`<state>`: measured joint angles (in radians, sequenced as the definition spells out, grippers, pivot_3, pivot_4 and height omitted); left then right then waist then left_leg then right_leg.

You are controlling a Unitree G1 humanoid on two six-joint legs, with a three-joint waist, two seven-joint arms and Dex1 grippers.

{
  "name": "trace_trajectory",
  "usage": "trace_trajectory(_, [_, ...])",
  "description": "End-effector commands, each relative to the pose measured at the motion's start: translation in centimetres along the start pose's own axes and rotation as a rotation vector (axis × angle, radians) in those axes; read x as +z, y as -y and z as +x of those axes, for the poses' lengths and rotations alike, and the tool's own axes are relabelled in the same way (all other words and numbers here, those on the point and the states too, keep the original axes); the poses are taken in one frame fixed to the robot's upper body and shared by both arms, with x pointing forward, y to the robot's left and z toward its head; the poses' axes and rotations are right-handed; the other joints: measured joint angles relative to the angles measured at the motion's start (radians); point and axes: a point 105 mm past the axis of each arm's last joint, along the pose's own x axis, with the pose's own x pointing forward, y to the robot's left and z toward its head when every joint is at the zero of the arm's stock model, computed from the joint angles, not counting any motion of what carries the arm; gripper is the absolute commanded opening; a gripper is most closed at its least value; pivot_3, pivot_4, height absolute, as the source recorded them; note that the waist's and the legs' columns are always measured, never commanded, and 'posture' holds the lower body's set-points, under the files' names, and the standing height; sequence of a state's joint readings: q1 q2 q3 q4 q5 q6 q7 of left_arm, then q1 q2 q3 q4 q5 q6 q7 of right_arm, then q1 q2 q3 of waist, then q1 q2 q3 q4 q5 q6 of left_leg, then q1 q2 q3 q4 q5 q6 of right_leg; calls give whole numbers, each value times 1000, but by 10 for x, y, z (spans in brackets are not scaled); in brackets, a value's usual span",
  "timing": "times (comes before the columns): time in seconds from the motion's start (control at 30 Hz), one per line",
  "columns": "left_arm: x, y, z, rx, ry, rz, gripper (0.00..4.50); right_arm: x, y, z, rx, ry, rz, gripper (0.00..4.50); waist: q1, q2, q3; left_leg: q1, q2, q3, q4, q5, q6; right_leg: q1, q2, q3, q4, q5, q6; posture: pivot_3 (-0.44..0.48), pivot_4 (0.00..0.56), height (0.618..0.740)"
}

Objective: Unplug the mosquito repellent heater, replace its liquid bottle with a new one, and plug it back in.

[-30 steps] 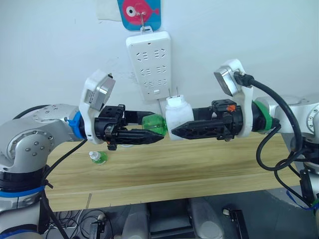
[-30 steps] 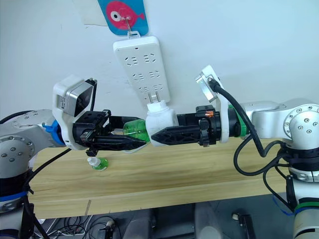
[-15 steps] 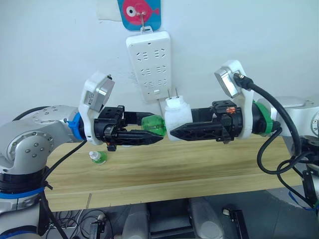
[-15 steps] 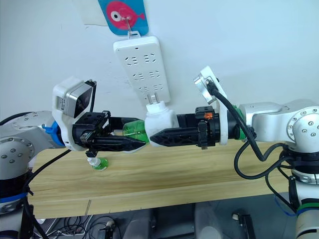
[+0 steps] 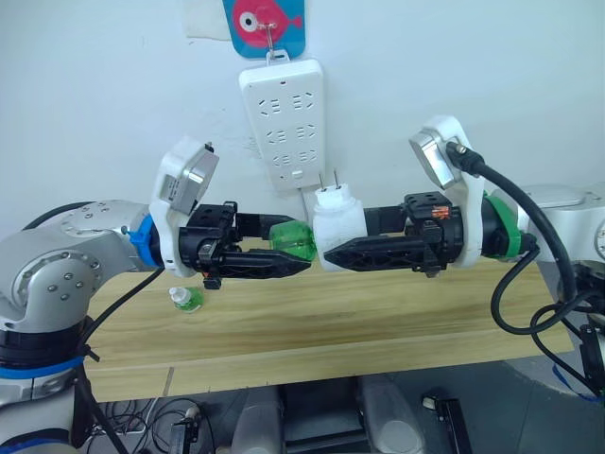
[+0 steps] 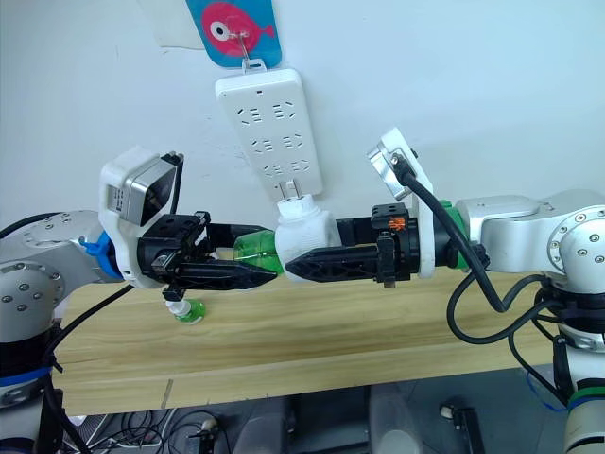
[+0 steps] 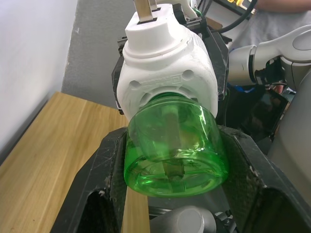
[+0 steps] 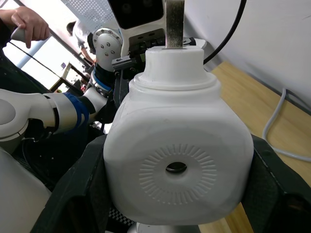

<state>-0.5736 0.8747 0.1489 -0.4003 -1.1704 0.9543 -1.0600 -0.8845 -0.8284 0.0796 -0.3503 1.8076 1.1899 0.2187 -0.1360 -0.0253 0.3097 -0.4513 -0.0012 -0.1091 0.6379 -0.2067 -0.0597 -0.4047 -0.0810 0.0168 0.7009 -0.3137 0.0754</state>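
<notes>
The mosquito repellent heater (image 5: 337,219) is held in the air below the power strip, its two prongs pointing up and free of any socket. My right gripper (image 5: 333,244) is shut on its white body (image 8: 177,155) from the right. Its liquid bottle (image 5: 291,236), green and capless, sticks out of the heater's left side, neck still inside the heater (image 7: 165,63). From the left, my left gripper (image 5: 295,242) is shut on that bottle (image 7: 175,145). The new one (image 5: 186,299), green with a whitish cap, stands on the wooden table (image 5: 397,322) under my left arm.
A long white power strip (image 5: 284,123) hangs on the wall just above the heater, under a fish-shaped hook. The table's front edge runs below both arms. A person's hand (image 8: 24,24) shows in the background of the right wrist view.
My right wrist has turned slightly. Heater and bottle stay joined at about the same spot, both grippers still on them.
</notes>
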Motion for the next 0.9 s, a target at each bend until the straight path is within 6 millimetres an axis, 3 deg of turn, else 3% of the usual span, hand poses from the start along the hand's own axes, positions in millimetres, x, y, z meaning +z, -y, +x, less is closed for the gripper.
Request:
trace_trajectory(0.03, [16, 13, -7, -31, 22, 99, 2263, 3, 18, -14, -145, -4, -16, 3019, 0, 0, 0, 0, 0, 0, 0, 0, 0, 0, 0, 0, 0, 0, 0, -153, 276, 730])
trace_trajectory(0.47, [15, 11, -10, -14, 19, 100, 2263, 4, 22, -18, -206, 1, -74, 3019, 2, 0, 0, 0, 0, -1, 7, -1, 1, 0, 0, 1, 11, 0, 0, -152, 272, 730])
trace_trajectory(0.9, [7, 14, -6, -62, -12, 92, 2263, 0, 21, -13, -150, -70, -154, 3019, 2, 0, 0, 1, -1, -1, 8, 0, 1, -1, 0, 1, 12, 0, 0, -155, 273, 730])
